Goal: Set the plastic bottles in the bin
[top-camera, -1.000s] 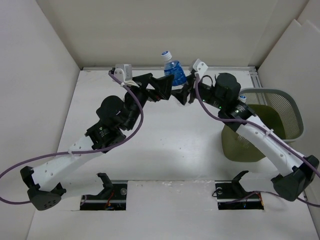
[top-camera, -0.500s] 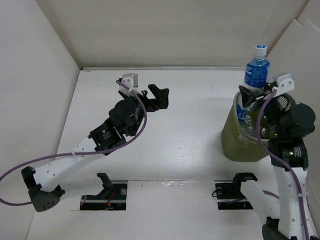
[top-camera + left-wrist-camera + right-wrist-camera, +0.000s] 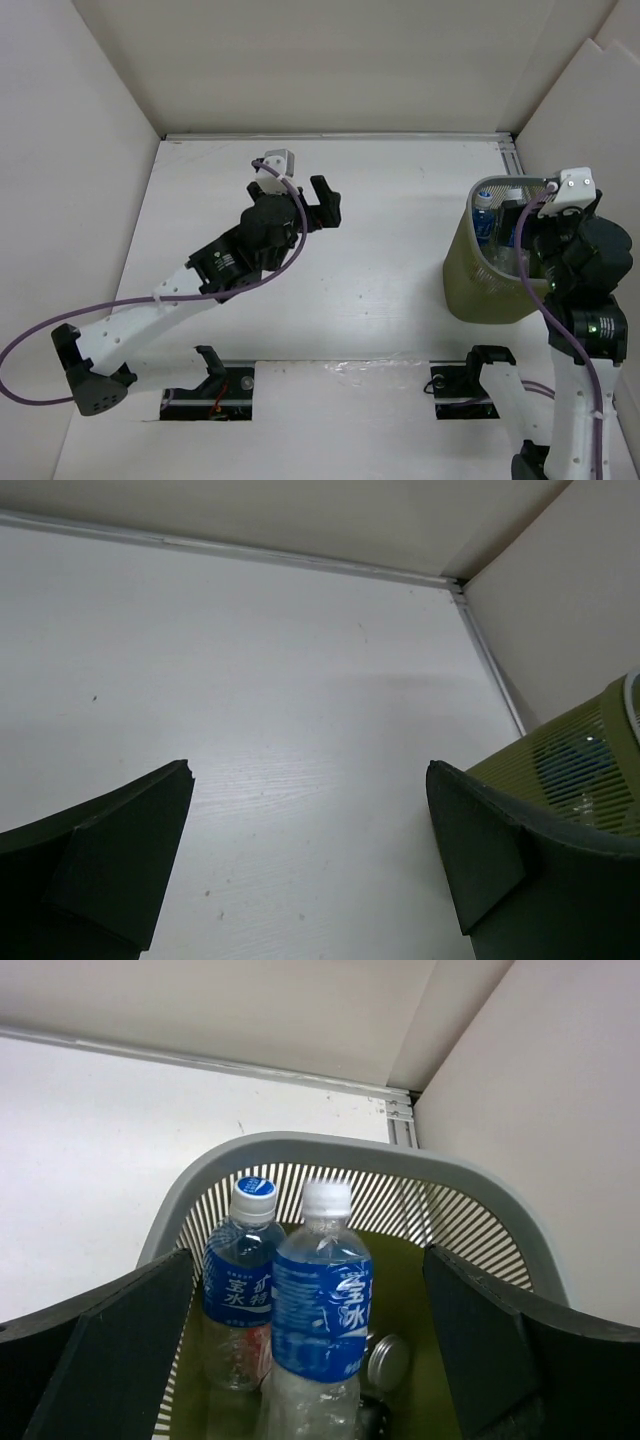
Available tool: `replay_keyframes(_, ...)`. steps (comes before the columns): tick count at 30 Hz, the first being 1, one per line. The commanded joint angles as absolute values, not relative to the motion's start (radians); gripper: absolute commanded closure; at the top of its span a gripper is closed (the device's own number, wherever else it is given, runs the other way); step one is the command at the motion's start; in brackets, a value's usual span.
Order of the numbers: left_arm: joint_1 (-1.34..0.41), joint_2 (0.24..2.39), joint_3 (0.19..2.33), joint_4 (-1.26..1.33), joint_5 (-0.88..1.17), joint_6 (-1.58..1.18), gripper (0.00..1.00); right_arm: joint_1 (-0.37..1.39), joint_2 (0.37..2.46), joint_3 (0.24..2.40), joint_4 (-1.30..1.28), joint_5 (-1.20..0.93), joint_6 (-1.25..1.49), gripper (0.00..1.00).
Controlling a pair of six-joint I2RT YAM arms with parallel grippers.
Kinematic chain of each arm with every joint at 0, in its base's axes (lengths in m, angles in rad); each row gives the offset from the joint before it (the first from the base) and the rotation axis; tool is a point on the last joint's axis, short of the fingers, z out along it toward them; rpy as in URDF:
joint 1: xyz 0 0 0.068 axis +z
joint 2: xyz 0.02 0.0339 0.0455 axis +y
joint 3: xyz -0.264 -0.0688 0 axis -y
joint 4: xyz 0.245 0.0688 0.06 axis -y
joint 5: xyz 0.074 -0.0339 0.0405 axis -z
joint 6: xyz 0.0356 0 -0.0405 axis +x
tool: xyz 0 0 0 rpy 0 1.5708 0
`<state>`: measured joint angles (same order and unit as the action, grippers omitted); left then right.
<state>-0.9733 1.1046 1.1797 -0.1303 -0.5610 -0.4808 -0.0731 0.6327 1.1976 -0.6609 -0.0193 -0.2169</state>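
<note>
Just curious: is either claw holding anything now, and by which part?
Nothing is held. The left claw and right claw are both open; the bottles stand loose in the bin.

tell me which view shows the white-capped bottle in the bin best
The right wrist view: the white-capped bottle stands close and unobstructed inside the bin, label and cap clear. The top external view shows it small, partly hidden by the right arm. The left wrist view shows only the bin's mesh wall.
</note>
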Motion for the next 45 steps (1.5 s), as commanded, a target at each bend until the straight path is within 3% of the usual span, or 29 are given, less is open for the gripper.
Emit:
replay_keyframes(1,-0.974,1.095,1.265,-0.271,-0.635,-0.508,0.0,-0.078,0.656,1.264,-0.652,-0.053,-0.274,0.0)
replay_keyframes(10,-0.974,1.011,1.339,-0.555,-0.822,-0.56,0.0,-0.078,0.713,1.424,-0.699,-0.363,-0.495,0.0)
replay_keyframes(18,-0.974,0.87,1.379,-0.739,-0.939,-0.606,0.0,-0.078,0.54,1.434,-0.784,-0.442,-0.577,0.0)
replay_keyframes(28,-0.974,0.632,1.278,-0.776,-0.971,-0.629,0.0,0.072,0.411,1.453,-0.934,-0.171,-0.589,0.0)
replay_keyframes(33,-0.974,0.508,1.128,-0.733,-0.991,-0.652,0.0,0.092,0.393,1.497,-0.986,-0.04,-0.578,0.0)
replay_keyframes(45,-0.974,0.397,1.012,-0.698,-1.012,-0.673,0.0,0.101,0.393,1.513,-0.996,0.023,-0.578,0.0)
